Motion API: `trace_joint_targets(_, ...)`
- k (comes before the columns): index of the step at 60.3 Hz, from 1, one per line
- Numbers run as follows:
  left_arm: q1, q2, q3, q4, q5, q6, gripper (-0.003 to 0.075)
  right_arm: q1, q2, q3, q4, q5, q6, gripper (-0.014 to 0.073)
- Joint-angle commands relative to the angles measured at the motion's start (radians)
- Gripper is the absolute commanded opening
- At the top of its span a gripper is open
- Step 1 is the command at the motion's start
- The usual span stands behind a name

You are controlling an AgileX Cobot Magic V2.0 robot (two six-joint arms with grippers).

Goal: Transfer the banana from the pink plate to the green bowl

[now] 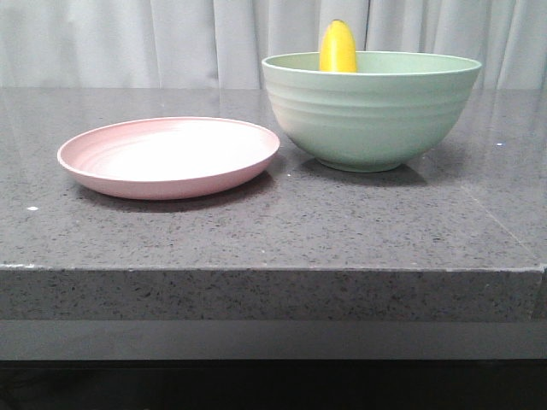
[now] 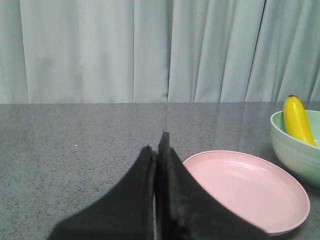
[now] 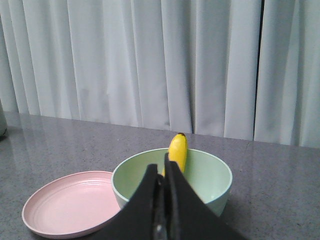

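From where I stand, nothing here can be read: there is no lettering, label, brand mark, number or sign in any of the three views.
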Motion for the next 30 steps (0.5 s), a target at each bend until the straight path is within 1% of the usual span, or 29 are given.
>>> trace_joint_targets(1, 0.001, 0.002, -0.019, -0.004, -0.078, -0.004, -0.002, -0.006, 0.007, -0.024, -0.006, -0.076, -0.005, -0.0068)
trace_joint_targets(30, 0.001, 0.002, -0.007, -0.004, -0.076, -0.004, -0.002, -0.006, 0.007, -0.024, -0.006, -0.072, -0.005, -0.0068)
